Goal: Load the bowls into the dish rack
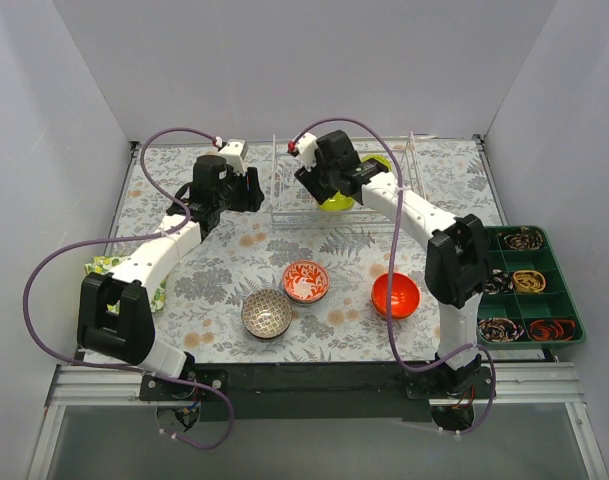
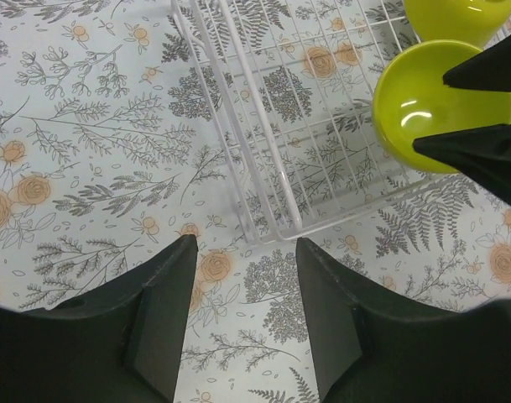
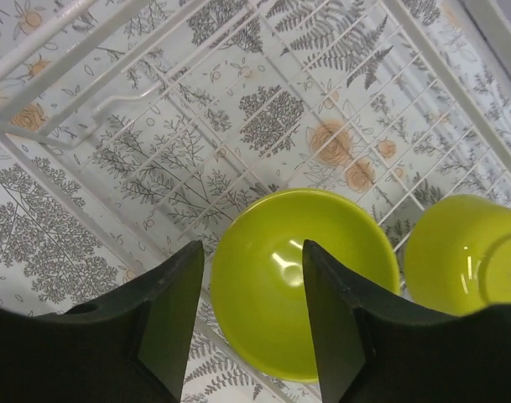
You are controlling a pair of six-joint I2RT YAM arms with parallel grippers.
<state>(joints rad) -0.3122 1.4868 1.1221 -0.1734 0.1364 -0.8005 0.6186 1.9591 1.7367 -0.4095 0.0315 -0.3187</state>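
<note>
Lime-green bowls (image 3: 263, 285): two in the silvery wire dish rack (image 3: 196, 126).
Surface (image 1: 214, 250): red-and-white bowl (image 1: 306, 282), orange-red bowl (image 1: 396, 295), brown-and-white bowl (image 1: 266, 313) waiting (I see no others).
Left gripper (image 2: 244, 243), right gripper (image 3: 251, 248): released, empty.

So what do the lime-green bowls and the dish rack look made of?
Lime-green bowls: likely plastic or melamine, glossy; even colour with a crisp light glint, though glazed ceramic can't be excluded. Dish rack: thin wire, pale and shiny, coated or bare metal I can't tell; the floral table cover shows through its grid.
</note>
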